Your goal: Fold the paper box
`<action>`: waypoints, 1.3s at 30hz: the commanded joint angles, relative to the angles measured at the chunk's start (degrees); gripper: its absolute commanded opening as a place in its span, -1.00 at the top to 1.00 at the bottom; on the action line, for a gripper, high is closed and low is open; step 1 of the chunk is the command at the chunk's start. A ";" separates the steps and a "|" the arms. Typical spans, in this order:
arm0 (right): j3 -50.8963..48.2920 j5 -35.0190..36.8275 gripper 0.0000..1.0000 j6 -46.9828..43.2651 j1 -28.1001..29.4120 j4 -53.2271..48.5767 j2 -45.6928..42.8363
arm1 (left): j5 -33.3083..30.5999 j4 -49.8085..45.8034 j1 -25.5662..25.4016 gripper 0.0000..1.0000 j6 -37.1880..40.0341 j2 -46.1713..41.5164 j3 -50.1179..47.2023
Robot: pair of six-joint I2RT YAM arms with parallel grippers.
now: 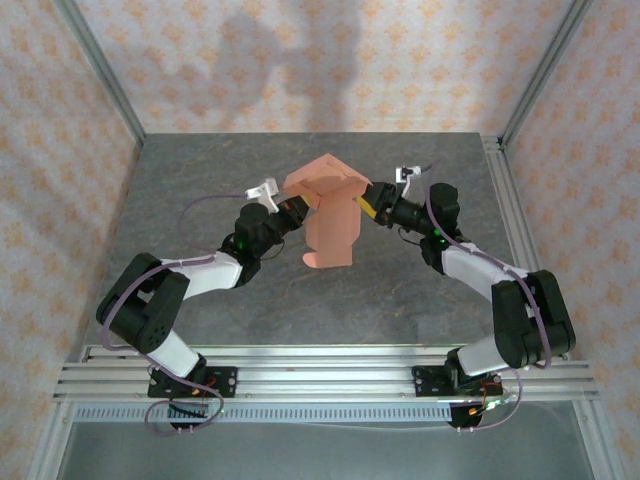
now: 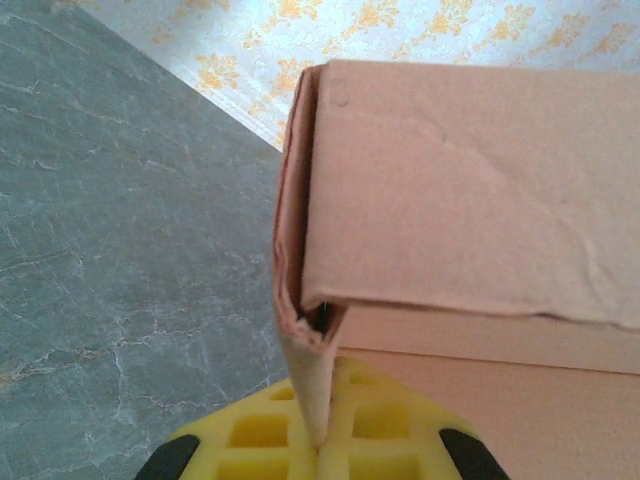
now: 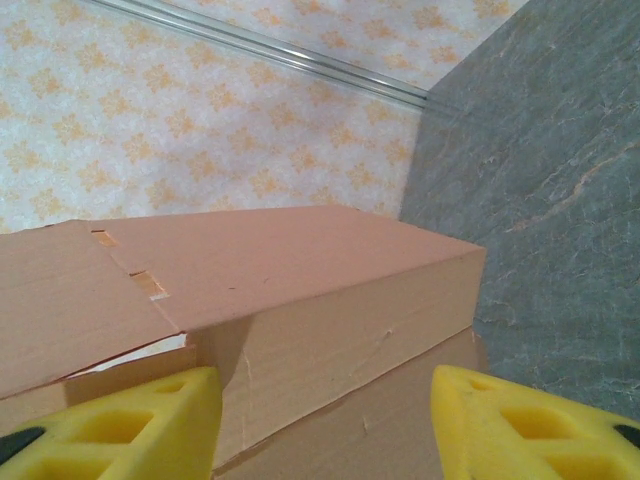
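The paper box [image 1: 330, 205] is salmon-orange card, partly folded, held in the air over the middle of the table, with a long flap hanging toward the near side. My left gripper [image 1: 288, 208] is at its left edge. In the left wrist view the yellow pads of that gripper [image 2: 322, 440] are shut on a thin folded flap at the corner of the box [image 2: 470, 190]. My right gripper [image 1: 372, 205] is at the box's right end. There that gripper [image 3: 323, 400] stands open, its fingers wide apart before the end wall of the box [image 3: 300, 270]; the left fingertip [image 3: 150, 415] lies close by the wall's corner.
The grey stone-patterned table [image 1: 200, 200] lies bare below the box. Patterned walls close it in at the back and both sides, with metal posts at the corners. An aluminium rail frame [image 1: 320, 375] carrying both arm bases runs along the near edge.
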 commanded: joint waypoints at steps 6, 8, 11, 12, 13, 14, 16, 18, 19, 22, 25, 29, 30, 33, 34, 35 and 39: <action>0.30 -2.84 -0.15 -0.96 0.50 3.31 -2.81 | -3.14 0.33 -0.36 1.00 2.43 -0.35 0.37; 0.59 -3.14 -0.15 -0.86 0.64 3.55 -2.84 | -3.14 0.66 -0.40 1.00 2.30 -0.08 0.31; 0.87 -4.39 -0.15 -0.78 1.19 3.85 -2.46 | -3.12 0.95 -0.42 1.00 1.96 0.35 0.31; 0.91 -4.72 -0.15 -0.69 1.44 4.01 -2.33 | -3.04 1.03 -0.41 1.00 1.83 0.59 0.38; 0.94 -4.88 -0.14 -0.68 1.72 4.24 -2.21 | -2.87 1.12 -0.40 1.00 1.82 0.78 0.52; 1.00 -4.86 -0.14 -0.63 2.08 4.28 -2.17 | -2.53 1.19 -0.42 1.00 1.97 1.05 0.72; 1.49 -4.74 -0.13 -0.72 2.74 4.37 -1.82 | -1.53 0.90 -0.43 1.00 2.73 1.76 1.43; 1.96 -4.32 -0.13 -0.60 3.04 4.62 -1.52 | -1.46 1.01 -0.68 1.00 3.02 2.29 1.75; 2.04 -4.11 -0.12 -0.50 3.06 4.77 -1.48 | -1.57 1.11 -0.65 1.00 3.01 2.55 1.77; 1.58 -3.91 -0.12 -1.60 2.75 4.02 -2.46 | -2.88 1.65 -0.52 1.00 2.48 2.23 0.86; 0.11 -1.44 -0.14 -4.72 2.05 -0.08 -4.69 | -3.82 1.48 -0.33 1.00 2.06 1.38 0.03; -0.83 0.41 -0.15 -7.62 1.97 -3.58 -6.73 | -4.05 0.85 -0.20 1.00 1.64 0.59 -0.05; -1.00 0.68 -0.15 -7.58 1.92 -3.06 -6.73 | -3.74 0.90 -0.22 1.00 1.73 0.64 0.11; -1.79 1.74 -0.14 -6.19 1.92 -0.85 -6.48 | -3.00 0.66 -0.24 1.00 2.24 0.87 0.50; -1.87 1.60 -0.13 -5.73 1.87 0.05 -6.35 | -2.95 0.31 -0.16 1.00 2.26 0.90 0.72; -1.53 1.02 -0.11 -5.35 1.89 0.34 -5.89 | -2.91 0.15 -0.21 1.00 2.34 0.97 0.78; -0.05 -0.43 -0.10 -5.03 2.52 -0.10 -4.53 | -2.15 0.23 -0.32 1.00 3.09 1.65 1.18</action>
